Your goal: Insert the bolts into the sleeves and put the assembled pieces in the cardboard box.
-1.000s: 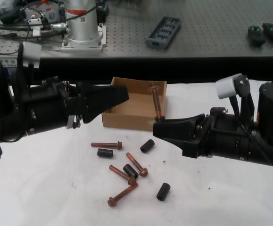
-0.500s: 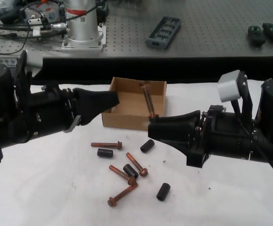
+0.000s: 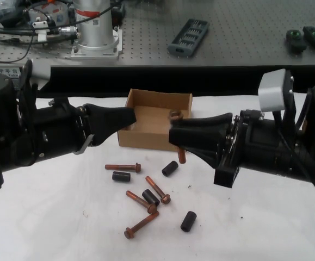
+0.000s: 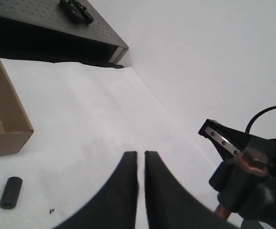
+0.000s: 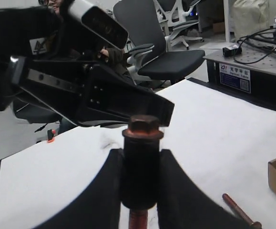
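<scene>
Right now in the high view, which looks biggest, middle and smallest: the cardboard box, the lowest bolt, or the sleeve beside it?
1. cardboard box
2. bolt
3. sleeve, clearly shorter than the bolt

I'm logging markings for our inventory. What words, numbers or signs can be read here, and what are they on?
None reads clearly.
Label on the rear table's edge: print too small to read.
Triangle sticker on the left arm: symbol blurred.
Tag on the silver post: too small to read.
Cardboard box: no print visible.
</scene>
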You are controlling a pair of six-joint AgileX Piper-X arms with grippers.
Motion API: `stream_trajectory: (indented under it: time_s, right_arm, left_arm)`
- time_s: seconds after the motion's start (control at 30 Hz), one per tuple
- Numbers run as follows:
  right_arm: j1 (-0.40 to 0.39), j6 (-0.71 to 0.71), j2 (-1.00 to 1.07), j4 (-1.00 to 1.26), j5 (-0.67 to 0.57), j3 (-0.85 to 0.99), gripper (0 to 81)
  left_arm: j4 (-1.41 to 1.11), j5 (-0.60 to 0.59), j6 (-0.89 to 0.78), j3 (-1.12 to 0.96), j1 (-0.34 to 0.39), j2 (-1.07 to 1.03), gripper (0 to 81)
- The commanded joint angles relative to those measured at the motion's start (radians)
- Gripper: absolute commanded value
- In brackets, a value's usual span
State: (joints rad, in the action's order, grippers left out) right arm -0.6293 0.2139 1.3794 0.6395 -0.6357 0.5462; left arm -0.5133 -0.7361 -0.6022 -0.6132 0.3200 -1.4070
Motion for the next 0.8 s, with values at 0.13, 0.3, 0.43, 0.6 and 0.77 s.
stream_trajectory:
  time_s: [0.13, 0.3, 0.43, 0.6, 0.77]
  right_arm:
    - [0.006, 0.038, 0.022, -0.025, 0.043, 0.021, 4.9]
    - [0.027, 0.043, 0.097, -0.165, 0.046, 0.142, 4.9]
    - [0.061, 0.036, 0.198, -0.245, 0.062, 0.274, 4.9]
    - [0.095, 0.042, 0.336, -0.343, 0.067, 0.443, 4.9]
    - [0.12, 0.045, 0.485, -0.469, 0.111, 0.633, 4.9]
  left_arm:
    - [-0.004, 0.006, 0.018, 0.004, 0.006, 0.013, 5.3]
    - [-0.001, -0.011, 0.067, 0.009, 0.006, 0.041, 21.9]
    - [0.118, 0.148, 0.21, 0.009, 0.006, 0.114, 23.7]
    - [0.339, 0.222, 0.379, 0.009, 0.004, 0.224, 17.4]
    - [0.467, 0.294, 0.382, 0.009, 0.004, 0.325, 15.0]
